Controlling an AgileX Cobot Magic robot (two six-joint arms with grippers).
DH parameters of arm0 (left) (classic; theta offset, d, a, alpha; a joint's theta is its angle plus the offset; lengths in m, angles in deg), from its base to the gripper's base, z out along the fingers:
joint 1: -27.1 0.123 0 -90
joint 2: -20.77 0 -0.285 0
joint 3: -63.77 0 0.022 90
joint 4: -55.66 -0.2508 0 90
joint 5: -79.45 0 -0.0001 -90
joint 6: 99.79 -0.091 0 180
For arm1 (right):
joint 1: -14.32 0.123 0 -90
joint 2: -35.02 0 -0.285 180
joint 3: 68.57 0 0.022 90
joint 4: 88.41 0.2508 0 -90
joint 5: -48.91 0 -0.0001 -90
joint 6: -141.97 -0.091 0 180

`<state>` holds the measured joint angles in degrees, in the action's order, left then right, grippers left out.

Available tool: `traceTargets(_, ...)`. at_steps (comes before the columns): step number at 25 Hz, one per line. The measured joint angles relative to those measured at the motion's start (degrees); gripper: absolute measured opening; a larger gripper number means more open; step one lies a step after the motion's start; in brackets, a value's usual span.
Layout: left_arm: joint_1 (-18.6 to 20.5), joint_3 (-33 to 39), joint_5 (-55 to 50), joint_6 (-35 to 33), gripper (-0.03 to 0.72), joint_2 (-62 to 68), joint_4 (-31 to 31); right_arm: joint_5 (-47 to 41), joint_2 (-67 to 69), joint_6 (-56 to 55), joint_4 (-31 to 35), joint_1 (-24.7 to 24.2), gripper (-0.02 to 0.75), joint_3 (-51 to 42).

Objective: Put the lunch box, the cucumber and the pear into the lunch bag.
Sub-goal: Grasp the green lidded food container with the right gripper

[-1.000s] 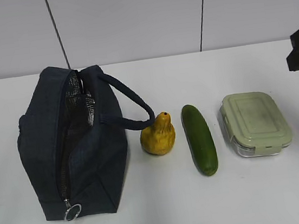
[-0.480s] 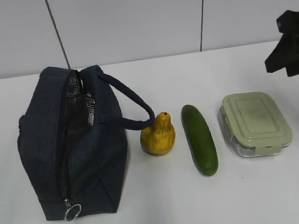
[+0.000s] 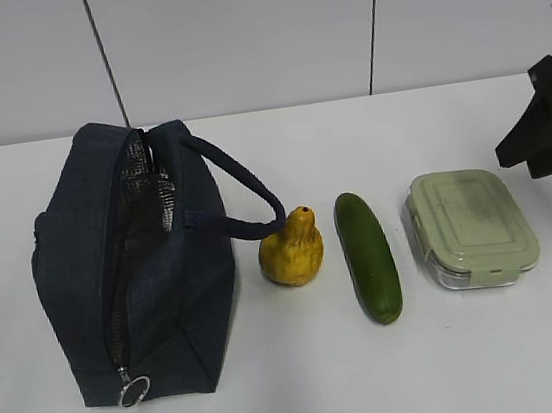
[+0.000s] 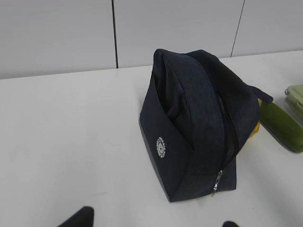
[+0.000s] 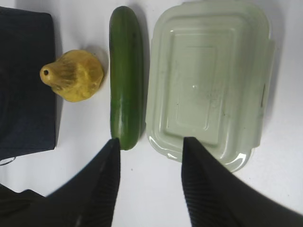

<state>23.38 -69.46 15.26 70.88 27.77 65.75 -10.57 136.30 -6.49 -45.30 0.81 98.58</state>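
Note:
The dark navy lunch bag (image 3: pixel 132 264) stands upright at the left, zipper open, foil lining showing. The yellow pear (image 3: pixel 293 250), the dark green cucumber (image 3: pixel 368 256) and the lunch box (image 3: pixel 470 228) with its sage-green lid sit in a row to its right. My right gripper (image 3: pixel 540 139) hovers open at the right edge, above and behind the lunch box. In the right wrist view its fingers (image 5: pixel 150 142) straddle the gap between the cucumber's end (image 5: pixel 126 75) and the lunch box's corner (image 5: pixel 208 80). My left gripper (image 4: pixel 155 222) is open and empty, short of the bag (image 4: pixel 199 127).
The white table (image 3: pixel 308 384) runs back to a grey panelled wall (image 3: pixel 235 40). The bag's loop handle (image 3: pixel 244 195) arches towards the pear. The metal ring pull (image 3: pixel 133 390) lies at the bag's front corner.
My right gripper has come further in from the right edge and dropped a little towards the lunch box. The bag, pear, cucumber and lunch box have not moved.

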Motion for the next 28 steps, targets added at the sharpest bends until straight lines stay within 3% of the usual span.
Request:
traceTargets(6,0.0,0.0,0.0,0.0,0.466,0.0,0.0,-1.03,2.92,1.8,0.34,-0.75,0.338,0.0)
traceTargets(14,0.0,0.0,0.0,0.0,0.466,0.0,0.0,-0.41,3.59,2.82,0.47,-7.02,0.338,0.12)
traceTargets(19,0.0,0.0,0.0,0.0,0.466,0.0,0.0,-0.32,7.6,5.34,1.08,-8.04,0.338,0.12)
traceTargets(28,0.0,0.0,0.0,0.0,0.466,0.0,0.0,-4.1,16.47,18.11,10.01,-8.04,0.338,0.23)
